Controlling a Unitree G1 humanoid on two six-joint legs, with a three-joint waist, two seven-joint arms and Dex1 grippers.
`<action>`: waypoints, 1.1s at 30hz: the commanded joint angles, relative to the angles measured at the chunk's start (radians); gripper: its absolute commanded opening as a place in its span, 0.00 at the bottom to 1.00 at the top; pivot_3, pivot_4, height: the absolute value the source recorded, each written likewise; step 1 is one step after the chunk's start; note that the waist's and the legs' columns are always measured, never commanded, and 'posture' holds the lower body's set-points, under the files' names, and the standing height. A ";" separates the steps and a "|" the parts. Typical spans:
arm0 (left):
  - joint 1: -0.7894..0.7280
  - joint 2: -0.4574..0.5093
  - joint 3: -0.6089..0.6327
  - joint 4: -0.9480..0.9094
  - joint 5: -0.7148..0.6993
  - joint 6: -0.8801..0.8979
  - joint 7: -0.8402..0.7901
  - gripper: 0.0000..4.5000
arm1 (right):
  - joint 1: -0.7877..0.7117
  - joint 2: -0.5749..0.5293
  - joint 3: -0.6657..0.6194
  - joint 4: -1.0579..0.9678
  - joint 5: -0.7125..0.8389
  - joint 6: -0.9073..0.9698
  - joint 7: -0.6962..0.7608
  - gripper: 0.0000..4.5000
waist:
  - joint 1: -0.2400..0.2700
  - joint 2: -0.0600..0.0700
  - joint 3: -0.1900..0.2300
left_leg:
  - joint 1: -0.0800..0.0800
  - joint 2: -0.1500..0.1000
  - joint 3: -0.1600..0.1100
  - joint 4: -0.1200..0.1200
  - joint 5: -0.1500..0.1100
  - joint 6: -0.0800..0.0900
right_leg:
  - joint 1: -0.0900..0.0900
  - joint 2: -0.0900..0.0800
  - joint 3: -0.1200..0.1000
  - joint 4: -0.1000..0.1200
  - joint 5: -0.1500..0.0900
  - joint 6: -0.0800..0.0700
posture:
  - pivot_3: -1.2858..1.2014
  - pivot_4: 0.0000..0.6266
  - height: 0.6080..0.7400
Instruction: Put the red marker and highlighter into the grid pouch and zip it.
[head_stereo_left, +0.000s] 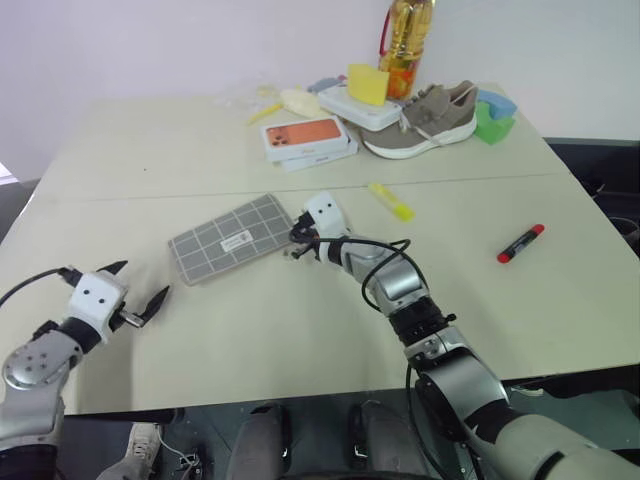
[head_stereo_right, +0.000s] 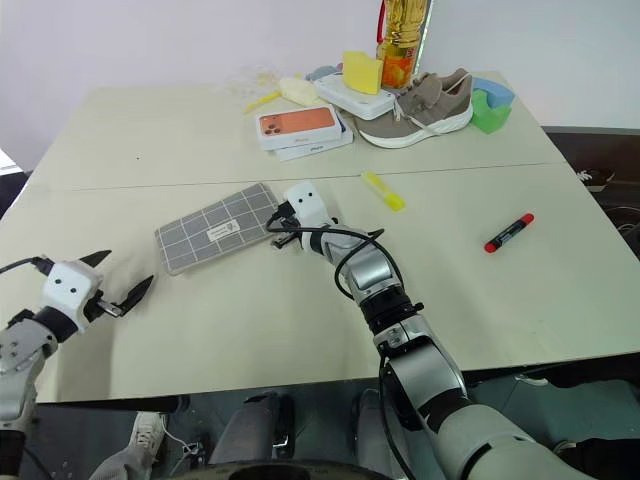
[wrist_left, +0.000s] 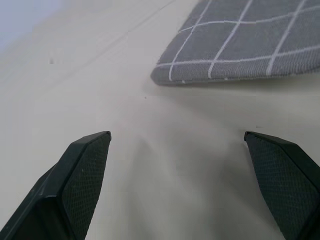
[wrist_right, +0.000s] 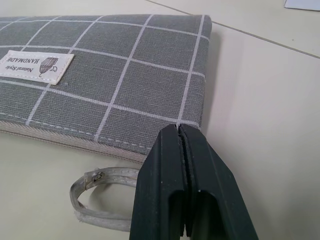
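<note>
The right claw (wrist_right: 181, 131) was pressed shut, fingers together with nothing visibly between them, its tips at the zipper-edge corner of the one grid pouch (head_stereo_left: 232, 237). Just beside those tips, a single pale pull loop (wrist_right: 97, 195) lay on the worktop (head_stereo_left: 300, 340) against the pouch's zipper edge. One small white label (wrist_right: 35, 66) sat on the pouch's face. The pouch lay flat.

The left claw (head_stereo_left: 138, 292) stood wide, two black fingers (wrist_left: 80, 175) spread and empty, hovering over bare worktop short of the pouch's near-left corner and apart from it.

Out from the pouch: one highlighter (head_stereo_left: 391, 201), yellow, lay on the worktop just beyond and to the right of the pouch, past the right claw. One red marker (head_stereo_left: 521, 243) lay well apart from the pouch, far out to its right, one red end toward the near edge.

Beyond the pouch, at the far side of the worktop, sat two stacked orange phone boxes (head_stereo_left: 306, 137), one white box (head_stereo_left: 357, 107) with one yellow sponge block (head_stereo_left: 367, 84) on it, one beige shoe (head_stereo_left: 425, 121), one bottle of oil (head_stereo_left: 406, 40), and one green block (head_stereo_left: 492, 124).
</note>
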 joint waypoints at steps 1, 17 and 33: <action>-0.076 0.044 -0.070 0.110 0.101 -0.209 0.004 1.00 | 0.008 0.015 0.005 0.032 -0.016 0.017 0.000 0.01 | -0.002 0.000 0.000 | 0.000 0.000 0.000 0.000 0.000 0.000 | 0.000 0.000 0.000 0.000 0.000 0.000 | 0.52 0.24 1.00; -0.465 0.105 -0.368 0.696 0.407 -0.838 0.190 0.26 | 0.018 0.027 0.001 0.030 -0.042 0.003 -0.005 0.00 | -0.001 0.001 -0.001 | 0.001 0.000 0.003 -0.003 0.000 0.000 | -0.001 0.001 -0.001 0.001 0.001 0.001 | 0.52 0.24 1.00; -0.239 -0.028 -0.376 0.152 -0.124 -0.361 -0.055 0.00 | 0.166 -0.236 -0.092 -0.414 -0.022 0.055 0.073 0.30 | 0.006 0.005 0.001 | -0.003 -0.005 0.003 -0.003 0.000 -0.001 | -0.002 -0.006 -0.002 -0.001 0.002 0.003 | 0.52 0.24 1.00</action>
